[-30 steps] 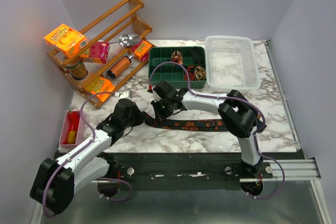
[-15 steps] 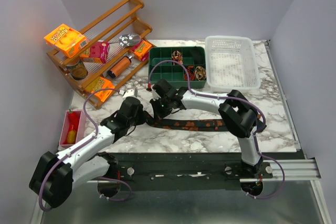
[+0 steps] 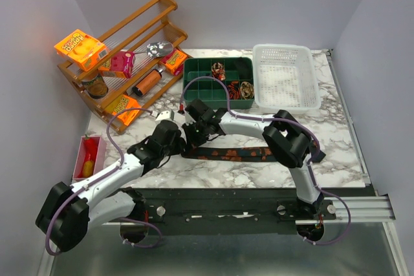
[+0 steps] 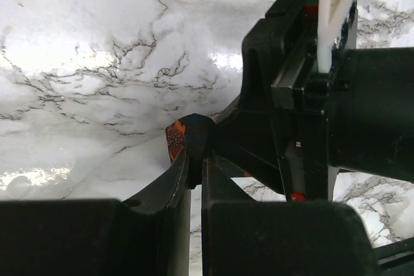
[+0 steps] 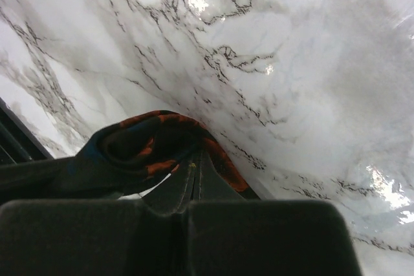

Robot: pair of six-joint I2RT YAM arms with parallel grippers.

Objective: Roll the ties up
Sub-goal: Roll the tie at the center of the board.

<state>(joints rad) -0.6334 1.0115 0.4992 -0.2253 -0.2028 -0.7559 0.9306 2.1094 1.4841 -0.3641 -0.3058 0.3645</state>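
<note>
Item under inspection: one tie (image 3: pixel 233 154), dark brown-black fabric with orange-red blotches. It lies flat and unrolled on the marble table (image 3: pixel 336 140), on the near side of the green tray (image 3: pixel 197 72) and roughly parallel to the tray's near wall. Its left end is gathered into a small fold just off the tray's near-left corner.

Left gripper (image 4: pixel 195 159): the jaws are almost together, and the left wrist view shows them pinching that folded end.

Right gripper (image 5: pixel 193 167): the jaws are pressed tight together, with the bunched fabric caught at the tips. It meets the left gripper at the same end of the tie, the two nearly touching.

Inside the tray, three rolled ties sit as small patterned coils, one (image 3: pixel 218 69) in a far compartment and two at the near right.
</note>
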